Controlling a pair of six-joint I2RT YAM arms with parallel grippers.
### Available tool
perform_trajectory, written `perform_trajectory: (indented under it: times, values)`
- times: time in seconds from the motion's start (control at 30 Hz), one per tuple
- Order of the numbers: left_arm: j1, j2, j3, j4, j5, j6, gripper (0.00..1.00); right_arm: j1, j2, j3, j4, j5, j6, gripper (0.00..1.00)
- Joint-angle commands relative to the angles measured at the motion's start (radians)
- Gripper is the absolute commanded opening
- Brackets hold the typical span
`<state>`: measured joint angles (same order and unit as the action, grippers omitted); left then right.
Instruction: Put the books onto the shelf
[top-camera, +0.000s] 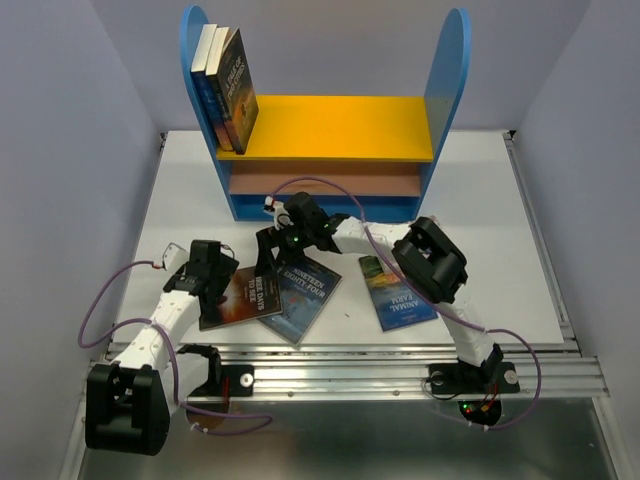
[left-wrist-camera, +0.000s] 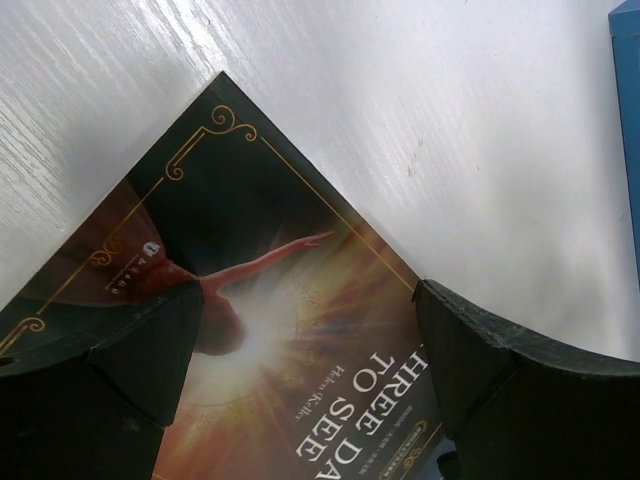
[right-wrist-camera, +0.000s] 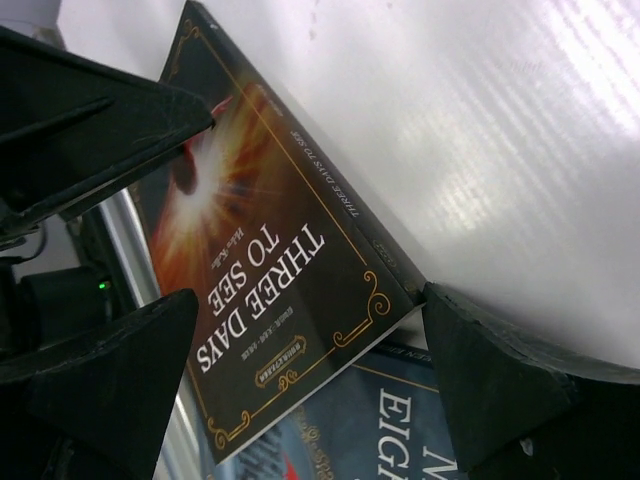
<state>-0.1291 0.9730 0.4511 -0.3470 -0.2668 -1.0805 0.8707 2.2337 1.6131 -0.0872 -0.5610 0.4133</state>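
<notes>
While the left fingers (top-camera: 212, 272) and right fingers (top-camera: 272, 250) both stand wide apart, holding nothing, they hover over opposite ends of "Three Days to See" (top-camera: 238, 297). It lies flat on the desk (top-camera: 500, 250), 1 edge overlapping "Nineteen Eighty-Four" (top-camera: 308, 288); "Animal Farm" (top-camera: 397, 292) lies apart to the right. Upright books (top-camera: 228, 85) already lean against the left panel of the shelf (top-camera: 330, 125). Lifting this thin paperback probably calls for sliding 1 finger under the raised overlapping edge. The fingers should close on that cover alone, leaving the lower book undisturbed, then tilt it upright before shelving.
</notes>
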Motion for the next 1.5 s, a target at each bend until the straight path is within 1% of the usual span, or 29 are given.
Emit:
perform_trajectory:
  times: [0.0,0.1,0.13,0.2,0.27,0.3,0.37,0.4,0.43,0.47,0.5,0.6,0.63,0.7,0.73,0.87,0.9,0.97,1.03,1.1,1.17,1.2,1.23,1.4,1.47]
  values:
    - [0.003,0.001,-0.028,-0.01,-0.003,-0.022,0.99,0.013,-0.022,-0.002,-0.051,-0.157,0.103,0.98]
    - [0.003,0.009,-0.026,-0.012,-0.003,-0.024,0.99,0.013,-0.016,0.01,-0.057,-0.154,0.117,0.94]
    - [0.003,0.009,-0.025,-0.014,-0.003,-0.024,0.99,0.013,-0.01,0.016,-0.059,-0.152,0.134,0.91]
    - [0.003,0.015,-0.023,-0.015,0.0,-0.021,0.99,0.013,0.003,0.022,-0.059,-0.154,0.16,0.88]
    - [0.003,0.012,-0.025,-0.015,0.003,-0.022,0.99,0.013,0.027,0.036,-0.08,-0.151,0.168,0.88]
    - [0.003,0.012,-0.025,-0.015,0.003,-0.022,0.99,0.013,0.033,0.042,-0.1,-0.134,0.17,0.88]
    - [0.003,0.01,-0.025,-0.014,0.005,-0.019,0.99,0.013,0.046,0.053,-0.161,-0.065,0.159,0.85]
    - [0.003,0.012,-0.025,-0.014,0.005,-0.019,0.99,0.013,0.049,0.053,-0.175,-0.042,0.154,0.82]
    - [0.003,0.01,-0.025,-0.014,0.003,-0.018,0.99,0.013,0.052,0.051,-0.195,-0.021,0.147,0.76]
    - [0.003,0.01,-0.025,-0.014,0.001,-0.019,0.99,0.013,0.067,0.054,-0.209,-0.016,0.144,0.76]
    - [0.003,0.01,-0.025,-0.014,0.001,-0.018,0.99,0.013,0.076,0.059,-0.22,-0.017,0.139,0.75]
    - [0.003,0.007,-0.025,-0.012,-0.002,-0.018,0.99,0.013,0.109,0.051,-0.229,-0.046,0.142,0.66]
    - [0.003,0.007,-0.026,-0.012,-0.002,-0.018,0.99,0.013,0.115,0.05,-0.229,-0.059,0.143,0.6]
    - [0.003,0.003,-0.028,-0.012,-0.003,-0.019,0.99,0.013,0.118,0.045,-0.227,-0.053,0.142,0.57]
    - [0.003,0.0,-0.028,-0.012,-0.006,-0.021,0.99,0.013,0.119,0.044,-0.227,-0.053,0.139,0.53]
    - [0.003,-0.008,-0.032,-0.01,-0.008,-0.024,0.99,0.013,0.132,0.044,-0.227,-0.063,0.139,0.5]
    - [0.003,-0.01,-0.032,-0.01,-0.008,-0.024,0.99,0.013,0.138,0.045,-0.227,-0.08,0.143,0.48]
    - [0.003,-0.013,-0.034,-0.01,-0.006,-0.024,0.99,0.013,0.155,0.045,-0.226,-0.094,0.144,0.46]
    - [0.003,-0.016,-0.034,-0.009,-0.006,-0.024,0.99,0.013,0.159,0.042,-0.226,-0.096,0.142,0.42]
    - [0.003,-0.019,-0.035,-0.009,-0.009,-0.025,0.99,0.013,0.161,0.036,-0.224,-0.094,0.145,0.35]
    - [0.003,-0.02,-0.035,-0.009,-0.009,-0.027,0.99,0.013,0.158,0.031,-0.214,-0.089,0.153,0.22]
    - [0.003,-0.02,-0.037,-0.009,-0.009,-0.029,0.99,0.013,0.153,0.03,-0.209,-0.083,0.156,0.09]
    - [0.003,-0.02,-0.037,-0.009,-0.009,-0.027,0.99,0.013,0.152,0.027,-0.2,-0.082,0.159,0.01]
    - [0.003,-0.031,-0.02,0.008,0.018,-0.001,0.99,0.013,0.115,0.004,-0.129,-0.082,0.182,0.01]
    - [0.003,-0.045,0.004,0.028,0.055,0.031,0.99,0.013,0.078,-0.007,-0.097,-0.065,0.18,0.01]
